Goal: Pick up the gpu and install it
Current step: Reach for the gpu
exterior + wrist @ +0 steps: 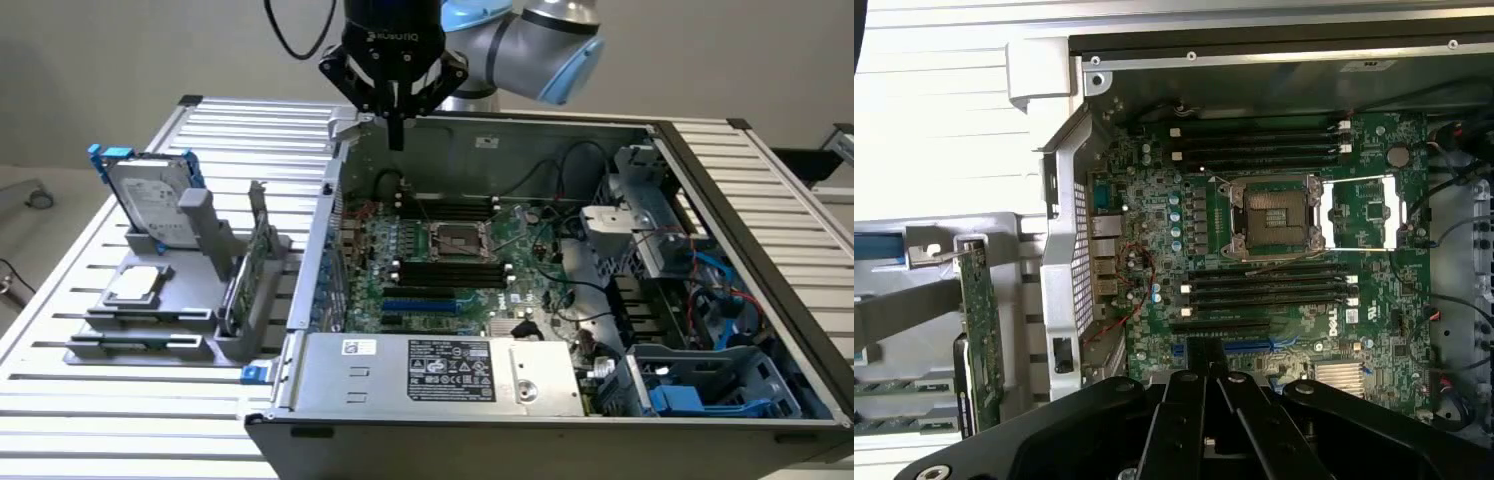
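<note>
The gpu (248, 272) stands on edge in a grey holder (147, 335) on the slatted table, at the exterior view's left of the open computer case. It is a thin green card; in the wrist view the gpu (982, 325) shows edge-on with its silver bracket at one end. My gripper (395, 138) hangs above the case's back corner, its black fingers pressed together with nothing between them. In the wrist view the gripper (1204, 355) looks down over the motherboard (1274, 300), well apart from the gpu.
A silver hard drive (150, 195) in a blue frame stands upright in the holder, and a CPU (138, 285) lies flat. The case holds a CPU socket (454, 240), black memory slots (451, 272), a power supply (434, 370) and drive cages (654, 215).
</note>
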{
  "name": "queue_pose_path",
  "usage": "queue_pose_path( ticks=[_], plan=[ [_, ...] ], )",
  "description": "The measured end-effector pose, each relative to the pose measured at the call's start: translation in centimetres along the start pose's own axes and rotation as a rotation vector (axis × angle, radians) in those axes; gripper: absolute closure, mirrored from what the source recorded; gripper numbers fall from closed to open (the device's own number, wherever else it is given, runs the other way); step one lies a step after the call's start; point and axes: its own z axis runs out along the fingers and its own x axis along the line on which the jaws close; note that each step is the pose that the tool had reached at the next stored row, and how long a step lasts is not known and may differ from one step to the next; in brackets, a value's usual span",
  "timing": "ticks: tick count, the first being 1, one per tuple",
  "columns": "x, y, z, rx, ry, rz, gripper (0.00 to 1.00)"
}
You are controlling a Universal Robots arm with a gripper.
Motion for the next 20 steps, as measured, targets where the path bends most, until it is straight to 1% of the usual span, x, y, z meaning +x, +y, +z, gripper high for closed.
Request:
queue_pose_path(
  ticks=[1,6,8,20],
  plan=[
    [0.2,-0.02,-0.02,0.0004,0.0004,0.000,0.89],
    [2.5,-0.15,0.00,0.0001,0.0000,0.000,0.89],
    [3.4,-0.22,0.04,0.0002,0.0009,0.000,0.89],
    [8.9,-0.57,0.39,0.0014,0.0099,0.001,0.89]
  ],
)
